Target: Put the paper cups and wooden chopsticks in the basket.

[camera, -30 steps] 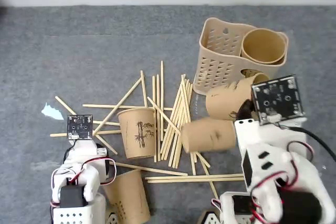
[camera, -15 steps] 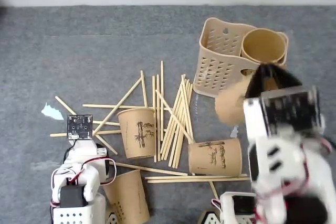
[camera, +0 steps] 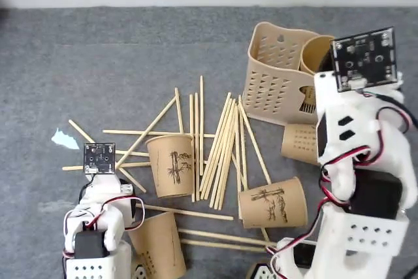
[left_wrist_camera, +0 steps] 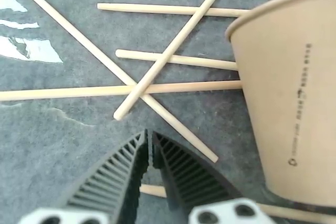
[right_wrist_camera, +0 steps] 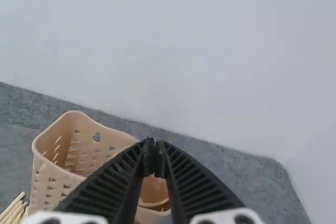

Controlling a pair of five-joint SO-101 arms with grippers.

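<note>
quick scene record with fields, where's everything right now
basket: far right side of the table, one paper cup inside
loose cups: at least three lying on the table
chopsticks: scattered among the loose cups
left hand: shut, empty, low over chopsticks
right hand: shut, empty, raised by the basket

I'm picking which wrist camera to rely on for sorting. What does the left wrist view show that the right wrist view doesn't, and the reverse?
Left wrist view's own: a tan paper cup and a pale blue torn scrap, beyond the left claw.
Right wrist view's own: the beige perforated plastic basket with a cup inside and the white wall, beyond the right claw.
Shared: the grey table cover, wooden chopsticks (just tips in the right wrist view), and a shut claw in front.
</note>
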